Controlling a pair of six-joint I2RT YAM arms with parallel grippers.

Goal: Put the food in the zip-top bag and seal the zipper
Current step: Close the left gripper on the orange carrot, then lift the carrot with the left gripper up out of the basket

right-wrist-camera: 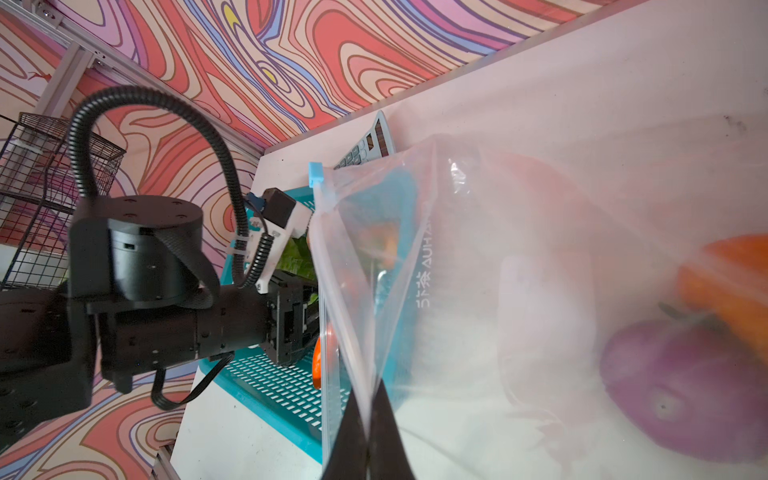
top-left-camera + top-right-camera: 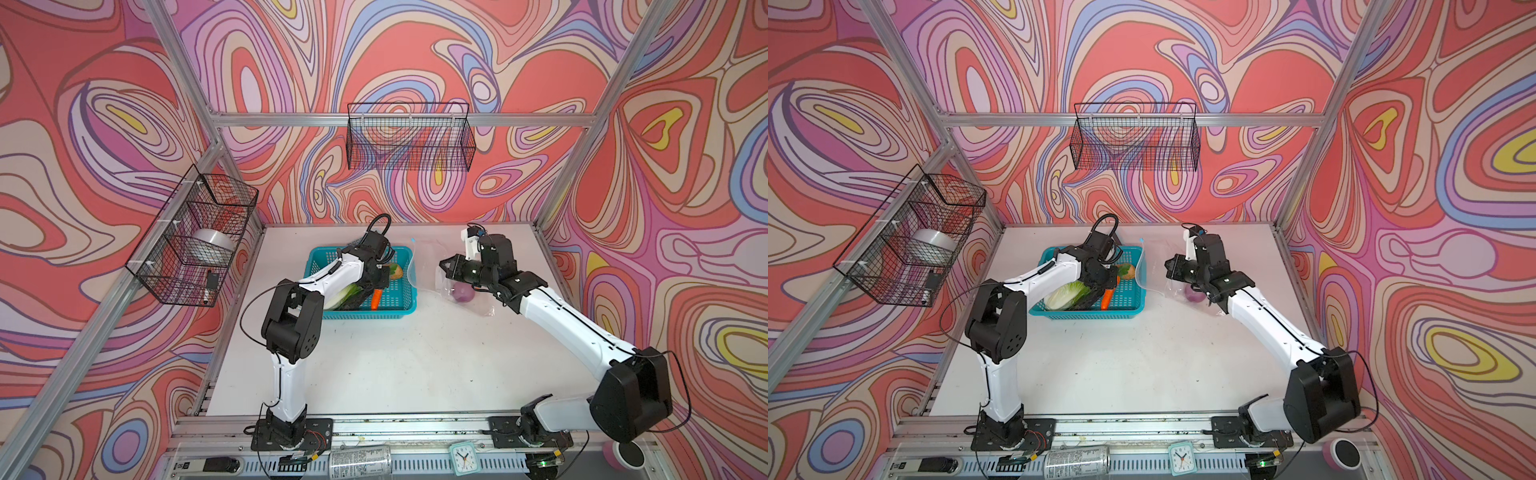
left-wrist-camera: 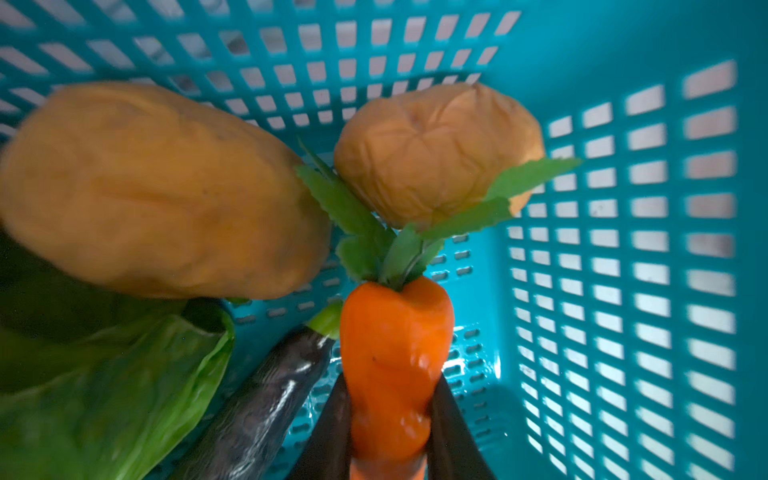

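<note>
A teal basket (image 2: 399,311) holds the food still outside the bag. My left gripper (image 3: 390,419) reaches into it and is shut on the orange carrot (image 3: 395,353), which also shows in both top views (image 2: 376,300) (image 2: 1107,298). Around it lie two tan potatoes (image 3: 158,191) (image 3: 432,153), the napa cabbage (image 3: 104,395) and a dark glossy long vegetable (image 3: 266,399). To the right, my right gripper (image 1: 368,436) is shut on the mouth edge of the clear zip-top bag (image 1: 519,249), holding it up. The zipper (image 1: 328,291) has a light-blue slider (image 1: 316,172). A purple piece (image 1: 685,386) and an orange pumpkin (image 1: 731,278) lie inside the bag.
Black wire baskets hang on the back wall (image 2: 409,137) and the left wall (image 2: 195,237). A calculator (image 1: 365,145) lies behind the teal basket. A can (image 2: 360,459) and a small clock (image 2: 462,457) sit on the front rail. Bare white table (image 2: 415,365) lies in front.
</note>
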